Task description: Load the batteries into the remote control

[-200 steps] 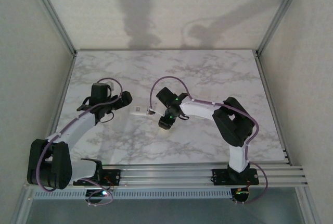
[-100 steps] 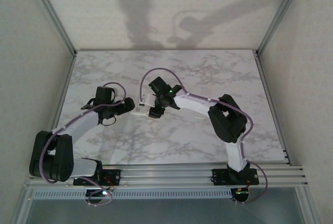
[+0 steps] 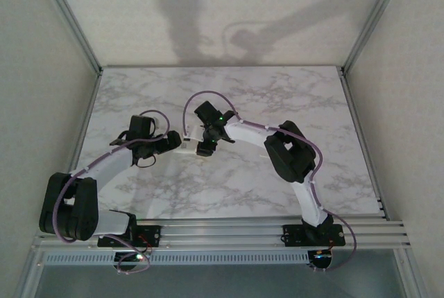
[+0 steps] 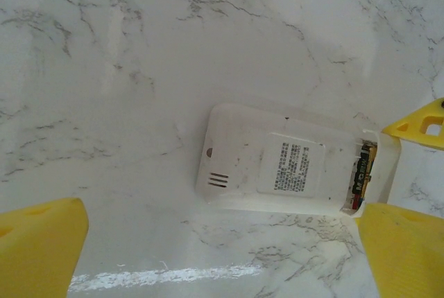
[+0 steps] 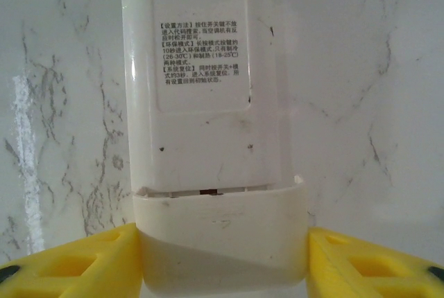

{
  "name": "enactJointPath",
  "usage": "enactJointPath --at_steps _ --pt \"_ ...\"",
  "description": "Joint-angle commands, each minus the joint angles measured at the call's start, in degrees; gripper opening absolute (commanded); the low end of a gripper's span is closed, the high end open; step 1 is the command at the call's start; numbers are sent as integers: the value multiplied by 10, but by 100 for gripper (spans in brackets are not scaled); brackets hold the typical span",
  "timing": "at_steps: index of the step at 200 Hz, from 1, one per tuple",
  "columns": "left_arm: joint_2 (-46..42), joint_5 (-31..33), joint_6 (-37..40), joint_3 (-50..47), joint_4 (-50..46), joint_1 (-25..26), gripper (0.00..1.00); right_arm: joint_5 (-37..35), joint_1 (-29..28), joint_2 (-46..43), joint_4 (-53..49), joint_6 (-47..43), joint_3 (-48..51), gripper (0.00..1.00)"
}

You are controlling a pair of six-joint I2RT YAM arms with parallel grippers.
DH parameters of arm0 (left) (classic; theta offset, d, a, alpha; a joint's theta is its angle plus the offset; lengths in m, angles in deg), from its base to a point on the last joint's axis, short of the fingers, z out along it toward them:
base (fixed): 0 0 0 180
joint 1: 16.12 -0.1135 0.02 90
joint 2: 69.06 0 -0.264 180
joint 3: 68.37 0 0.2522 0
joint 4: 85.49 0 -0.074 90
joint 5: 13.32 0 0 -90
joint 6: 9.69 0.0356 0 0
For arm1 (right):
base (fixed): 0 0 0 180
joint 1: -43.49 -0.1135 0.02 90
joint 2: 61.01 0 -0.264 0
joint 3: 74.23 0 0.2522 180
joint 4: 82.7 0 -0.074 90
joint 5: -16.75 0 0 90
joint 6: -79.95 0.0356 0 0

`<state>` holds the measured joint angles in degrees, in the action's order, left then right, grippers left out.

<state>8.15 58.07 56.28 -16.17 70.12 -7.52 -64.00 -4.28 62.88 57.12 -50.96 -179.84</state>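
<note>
On the marble table (image 3: 277,173), we are nearly finishing: batteries (image 4: 363,166) sitting inside the remote (image 4: 277,166), right gripper (image 5: 222,242) pinching its part-closed cover (image 5: 220,211), left gripper (image 4: 222,215) spread wide.

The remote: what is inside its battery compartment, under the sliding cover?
In the gap between the remote and its cover, a strip of one dark and coppery battery shows. The cover hides the rest of the compartment, so whether more batteries lie there cannot be seen.

Wide-open left pincer (image 4: 222,222); right pincer (image 5: 222,242) clamped, both low
</note>
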Motion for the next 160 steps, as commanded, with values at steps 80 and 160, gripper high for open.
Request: enactJointPath --at_steps 80,160 --pt "15 1 5 9 -10 5 100 28 4 -5 -31 14 1 67" --pt "24 1 1 10 -6 9 100 45 22 -77 11 100 18 72"
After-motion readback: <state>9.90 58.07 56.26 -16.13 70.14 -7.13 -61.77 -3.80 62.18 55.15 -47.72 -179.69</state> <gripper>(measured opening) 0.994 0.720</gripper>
